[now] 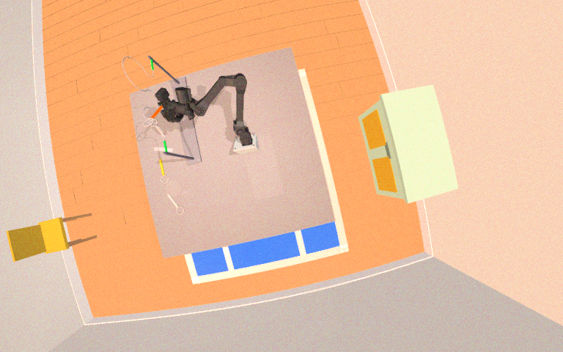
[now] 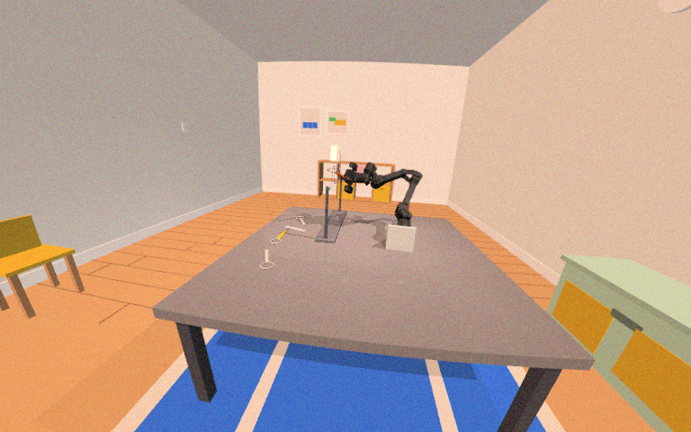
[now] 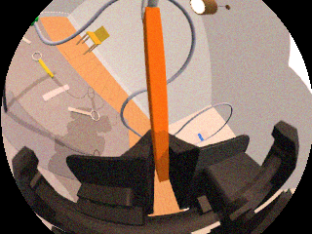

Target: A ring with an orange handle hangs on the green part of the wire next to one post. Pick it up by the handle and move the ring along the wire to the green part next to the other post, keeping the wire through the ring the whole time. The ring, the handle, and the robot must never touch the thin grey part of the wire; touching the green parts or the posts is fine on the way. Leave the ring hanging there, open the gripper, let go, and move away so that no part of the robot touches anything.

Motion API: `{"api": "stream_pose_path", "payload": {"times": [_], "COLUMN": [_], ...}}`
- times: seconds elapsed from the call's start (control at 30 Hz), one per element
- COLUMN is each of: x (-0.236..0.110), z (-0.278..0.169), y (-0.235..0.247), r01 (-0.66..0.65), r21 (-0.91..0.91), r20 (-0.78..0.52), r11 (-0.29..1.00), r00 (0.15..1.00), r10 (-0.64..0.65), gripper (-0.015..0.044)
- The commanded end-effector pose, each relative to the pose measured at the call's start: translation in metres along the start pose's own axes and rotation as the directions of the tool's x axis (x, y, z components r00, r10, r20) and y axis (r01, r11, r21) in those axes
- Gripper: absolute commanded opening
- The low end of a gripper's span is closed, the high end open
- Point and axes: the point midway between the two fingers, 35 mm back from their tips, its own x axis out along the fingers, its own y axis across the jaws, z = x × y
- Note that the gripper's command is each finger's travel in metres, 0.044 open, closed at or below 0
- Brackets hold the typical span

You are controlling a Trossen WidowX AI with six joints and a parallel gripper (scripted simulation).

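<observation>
Only the wrist view shows the grasp: the hand [image 3: 156,172] is clenched on the orange handle [image 3: 156,92], a straight bar running up toward 12 o'clock to a grey neck, with loops of thin grey wire [image 3: 185,39] curving behind it. The top view places the handle [image 1: 157,111] at the hand's 8 o'clock, above the tabletop [image 1: 248,186] between the two green wire parts [image 1: 152,64] [image 1: 165,145], with a pale ring [image 1: 149,122] just below its tip.
</observation>
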Motion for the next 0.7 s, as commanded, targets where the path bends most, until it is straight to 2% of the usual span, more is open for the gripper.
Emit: {"api": "stream_pose_path", "payload": {"times": [0.0, 0.67], "x": [0.000, 0.000], "z": [0.001, 0.007], "y": [-0.004, -0.027], "r01": [0.044, 0.239], "r21": [-0.085, -0.406], "r20": [0.016, 0.106], "r11": [0.995, 0.882], "r00": [0.999, 0.971], "r10": [-0.043, -0.215], "gripper": [-0.0150, -0.0150]}}
